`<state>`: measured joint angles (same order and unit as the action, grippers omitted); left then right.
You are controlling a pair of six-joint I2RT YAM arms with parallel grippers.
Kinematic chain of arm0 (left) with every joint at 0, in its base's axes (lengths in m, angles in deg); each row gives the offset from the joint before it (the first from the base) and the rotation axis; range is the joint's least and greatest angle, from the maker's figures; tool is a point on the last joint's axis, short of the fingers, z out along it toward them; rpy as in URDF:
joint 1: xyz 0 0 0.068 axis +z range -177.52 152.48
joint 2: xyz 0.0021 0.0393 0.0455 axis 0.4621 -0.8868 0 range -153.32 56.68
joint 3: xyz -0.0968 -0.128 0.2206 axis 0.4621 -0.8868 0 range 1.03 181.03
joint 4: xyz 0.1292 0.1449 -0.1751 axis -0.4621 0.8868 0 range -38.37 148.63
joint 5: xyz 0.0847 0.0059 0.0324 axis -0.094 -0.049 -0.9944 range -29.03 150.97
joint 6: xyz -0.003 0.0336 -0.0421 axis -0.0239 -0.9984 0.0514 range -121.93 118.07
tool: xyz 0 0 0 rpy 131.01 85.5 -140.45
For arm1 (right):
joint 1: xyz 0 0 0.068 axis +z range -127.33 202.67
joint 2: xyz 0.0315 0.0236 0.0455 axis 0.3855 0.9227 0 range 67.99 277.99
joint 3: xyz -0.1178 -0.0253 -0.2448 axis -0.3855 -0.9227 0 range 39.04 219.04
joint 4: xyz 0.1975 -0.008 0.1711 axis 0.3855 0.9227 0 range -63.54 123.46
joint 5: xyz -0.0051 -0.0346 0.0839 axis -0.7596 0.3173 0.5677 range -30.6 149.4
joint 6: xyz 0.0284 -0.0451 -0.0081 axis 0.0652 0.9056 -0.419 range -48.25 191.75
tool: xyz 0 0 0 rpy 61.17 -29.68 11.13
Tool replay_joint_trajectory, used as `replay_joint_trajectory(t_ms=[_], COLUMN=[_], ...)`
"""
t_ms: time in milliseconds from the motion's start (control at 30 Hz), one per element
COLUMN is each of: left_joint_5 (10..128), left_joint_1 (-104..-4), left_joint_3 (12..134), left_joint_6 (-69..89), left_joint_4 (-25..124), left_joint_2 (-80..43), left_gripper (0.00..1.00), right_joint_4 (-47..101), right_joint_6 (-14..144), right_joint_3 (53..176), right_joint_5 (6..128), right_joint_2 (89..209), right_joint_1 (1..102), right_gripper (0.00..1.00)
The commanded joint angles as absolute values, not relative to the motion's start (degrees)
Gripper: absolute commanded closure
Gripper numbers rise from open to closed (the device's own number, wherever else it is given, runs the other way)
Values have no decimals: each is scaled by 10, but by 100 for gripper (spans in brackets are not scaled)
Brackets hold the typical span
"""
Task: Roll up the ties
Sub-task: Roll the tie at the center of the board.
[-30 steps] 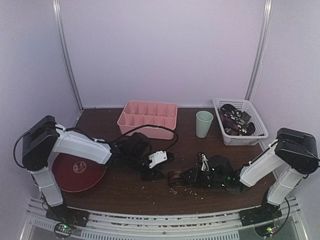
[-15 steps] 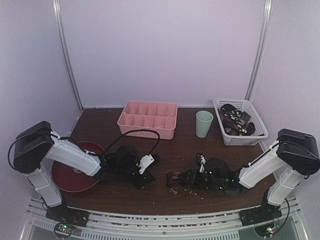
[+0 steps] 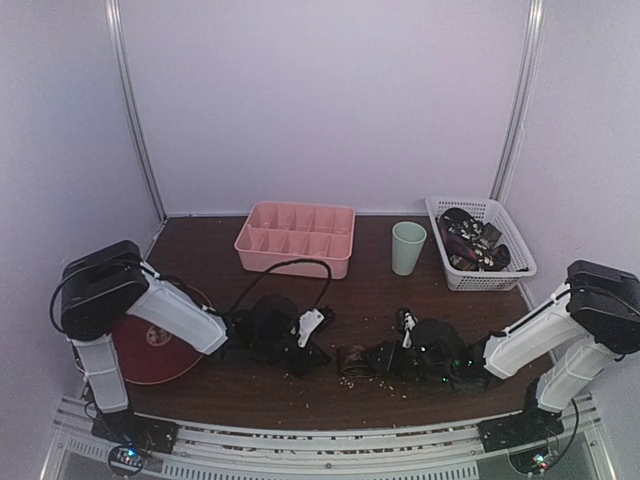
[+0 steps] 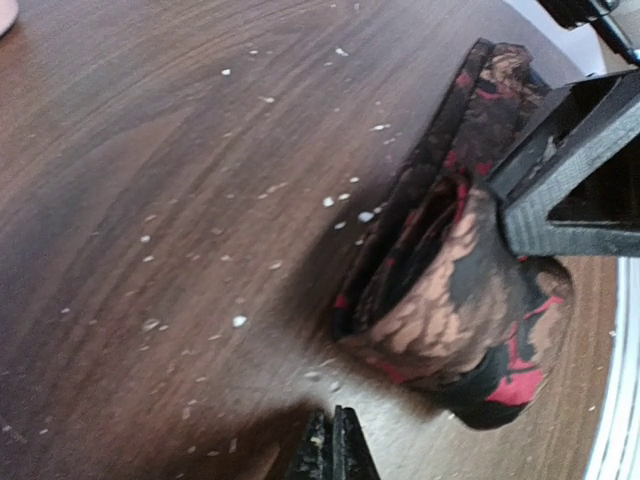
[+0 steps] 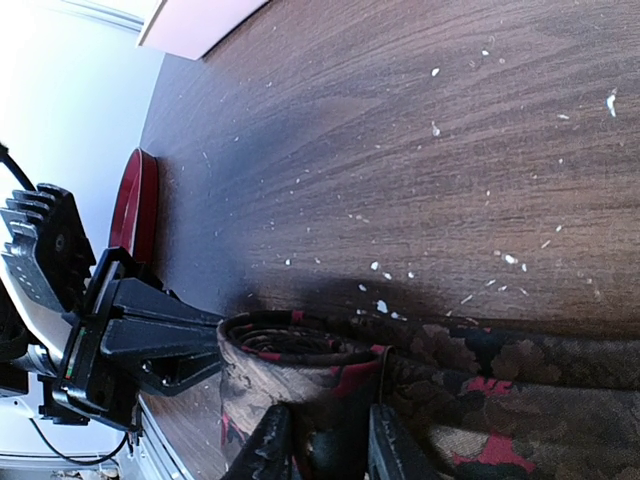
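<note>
At the far left a dark red plate (image 3: 140, 350) lies on the table (image 3: 350, 290); the mark at its centre is too small to read. The left arm (image 3: 180, 315) folds down from its raised shoulder and stretches low across the plate's edge toward the middle. Behind it, at the back, stands a pink divided tray (image 3: 295, 238). The left claw (image 4: 330, 455) has its fingers pressed together with nothing between them, its tip just beside the rolled end of a tie (image 4: 450, 300); whether it touches the cloth cannot be told. That tie, dark with red and tan flowers, lies at the front middle of the table among white crumbs (image 4: 240, 320), one end coiled and the rest running flat toward the right. The right claw (image 5: 325, 450) pinches the coil between its two fingers. Further back are a pale green cup (image 3: 408, 247) and a white basket (image 3: 500, 275) holding more ties (image 3: 470, 240). The right arm (image 3: 525, 340) reaches in low from the right.
</note>
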<state>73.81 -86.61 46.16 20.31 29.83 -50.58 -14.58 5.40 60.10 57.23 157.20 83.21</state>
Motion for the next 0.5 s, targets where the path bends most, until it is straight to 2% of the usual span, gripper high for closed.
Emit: replay_joint_trajectory(t_ms=[0,467], left_joint_5=[797,857], left_joint_1=[-868,-872], left_joint_3=[472,489], left_joint_6=[233,279], left_joint_4=[254,180], left_joint_2=[-535,-558], left_gripper=[100,98], right_joint_4=[-101,-85], right_joint_6=[58,67], right_joint_3=[592,581], right_joint_5=[551,535], right_joint_2=[1567,1550], right_joint_1=[836,835], right_gripper=[73,72])
